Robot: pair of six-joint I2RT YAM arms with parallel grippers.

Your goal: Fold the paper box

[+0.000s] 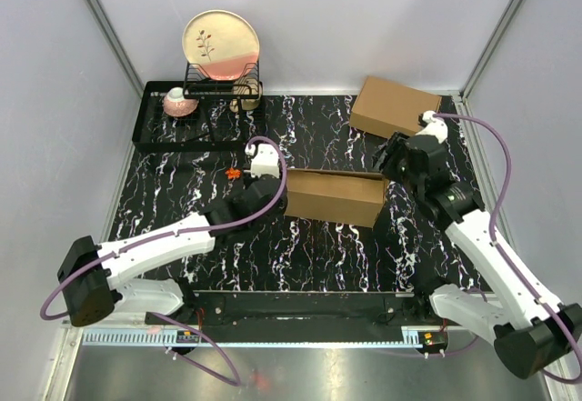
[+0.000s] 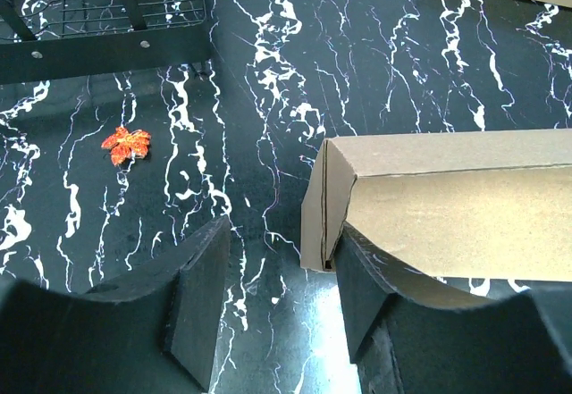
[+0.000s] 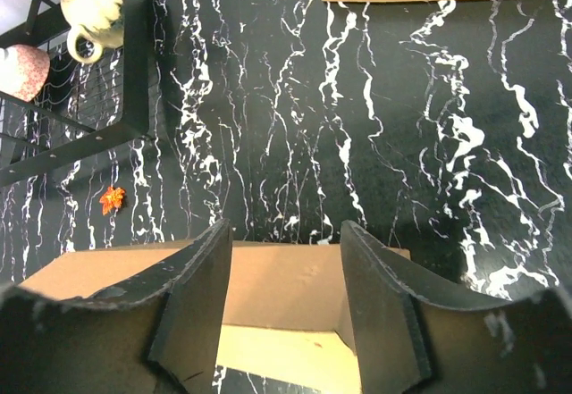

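The box (image 1: pixel 335 196) sits mid-table (image 1: pixel 182 160), walls up. My left gripper (image 2: pixel 277 300) and right gripper (image 3: pixel 286 309) gape wide at its ends, holding nothing. Closing off-centre could crush a wall or skid it.

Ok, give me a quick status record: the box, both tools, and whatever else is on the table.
box: brown corrugated cardboard paper box, mid-table, sides folded up
left tool: open, at the box's left end
right tool: open, above the box's right end
second box: closed brown cardboard box, far right corner, apart
rack: black wire dish rack, far left, holding a cream-and-pink plate
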